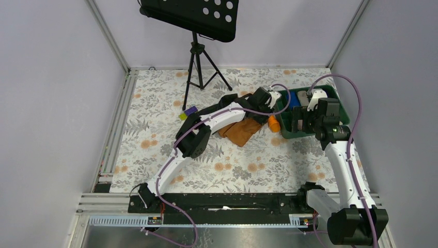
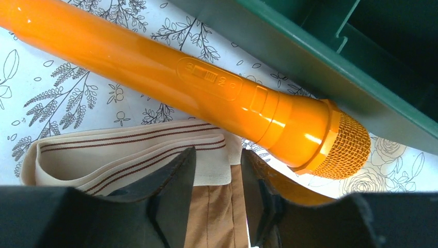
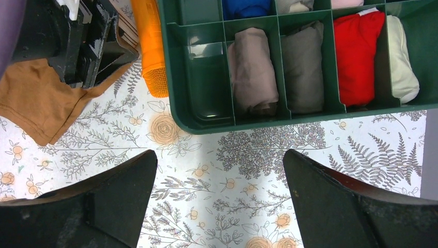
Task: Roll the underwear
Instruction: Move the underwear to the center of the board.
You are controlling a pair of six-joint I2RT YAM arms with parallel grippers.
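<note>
The underwear (image 1: 241, 132) lies on the flowered table, caramel-brown with a pale striped waistband (image 2: 129, 150) bunched in layers. My left gripper (image 2: 218, 151) stands over the waistband's end. Its jaws are narrowly parted, with flat brown fabric showing between them, and the fabric does not look pinched. In the top view the left gripper (image 1: 264, 106) is at the garment's far right corner. An orange microphone-shaped cylinder (image 2: 206, 90) lies just beyond the waistband, against the green tray. My right gripper (image 3: 219, 155) is wide open and empty, above bare table in front of the tray. The underwear also shows in the right wrist view (image 3: 36, 98).
The green divided tray (image 3: 206, 121) at the right holds several rolled garments. A black garment (image 1: 230, 98) lies behind the left arm. A music stand's tripod (image 1: 199, 72) stands at the back, and a small purple and yellow object (image 1: 188, 112) lies to the left.
</note>
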